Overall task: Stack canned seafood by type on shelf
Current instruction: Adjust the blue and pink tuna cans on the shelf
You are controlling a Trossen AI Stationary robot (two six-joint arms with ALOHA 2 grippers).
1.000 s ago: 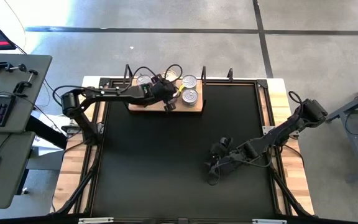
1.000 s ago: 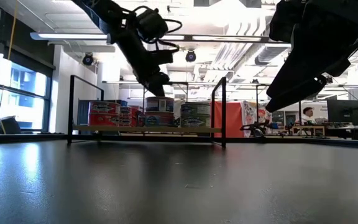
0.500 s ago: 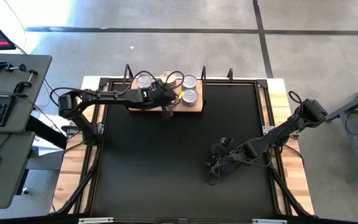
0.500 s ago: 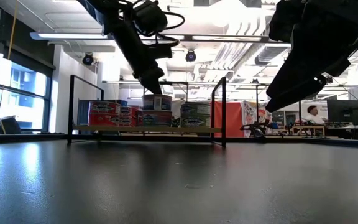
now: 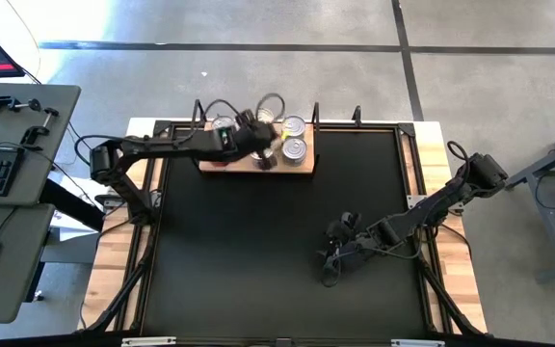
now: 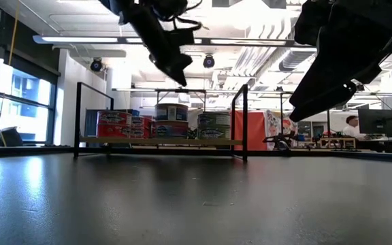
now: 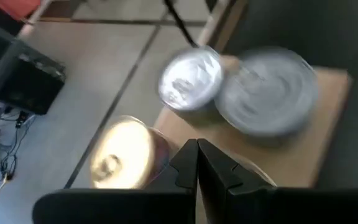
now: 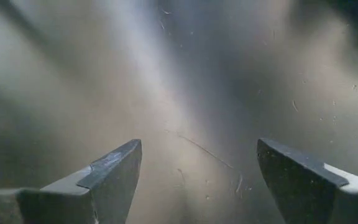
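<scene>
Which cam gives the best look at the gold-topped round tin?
Left wrist view: the gold-topped round tin is in plain sight beside the shut left gripper, on the light-brown wooden shelf. High view mostly hides it under the arm; low view shows only tin sides; right wrist view shows none.

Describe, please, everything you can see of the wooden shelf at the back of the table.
The shelf is a flat, light-brown wooden board lying at the far edge of the black table, between thin black upright posts. Round tins stand on it, most with silver tops, one with a gold top; from the low view they sit in short stacks, some red-sided. The left gripper hangs over its middle, fingers shut, holding nothing. The board's left part is hidden under that arm.
</scene>
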